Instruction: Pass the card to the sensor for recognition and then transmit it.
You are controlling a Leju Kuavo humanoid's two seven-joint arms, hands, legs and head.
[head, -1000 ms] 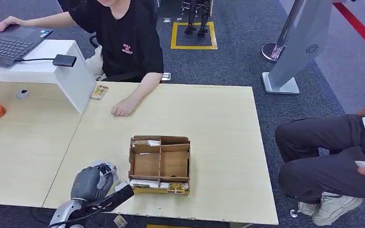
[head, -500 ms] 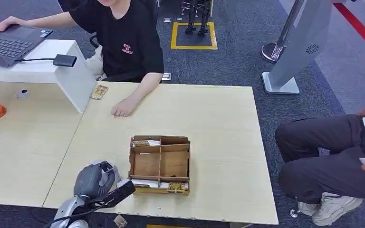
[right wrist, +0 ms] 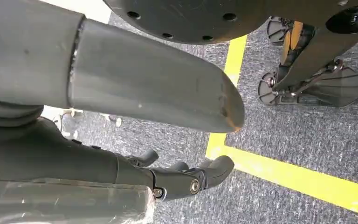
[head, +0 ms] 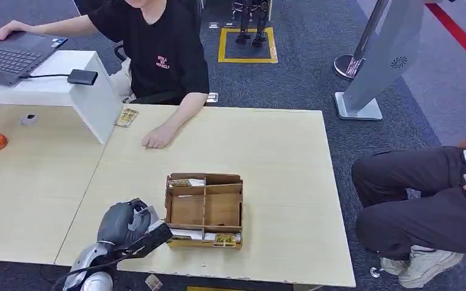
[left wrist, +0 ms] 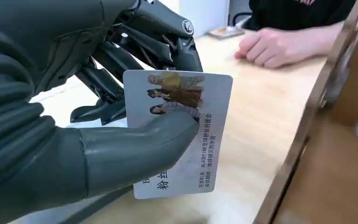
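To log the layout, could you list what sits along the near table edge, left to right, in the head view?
Left hand → card → box.

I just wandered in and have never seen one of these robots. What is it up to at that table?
The robot's left hand holds a printed card, pinched under its thumb, just beside a cardboard organizer box that has more cards in its compartments. Its right hand hangs down over the floor with nothing in it. A person in a black shirt sits across the table, one hand resting on it, the other on a laptop.
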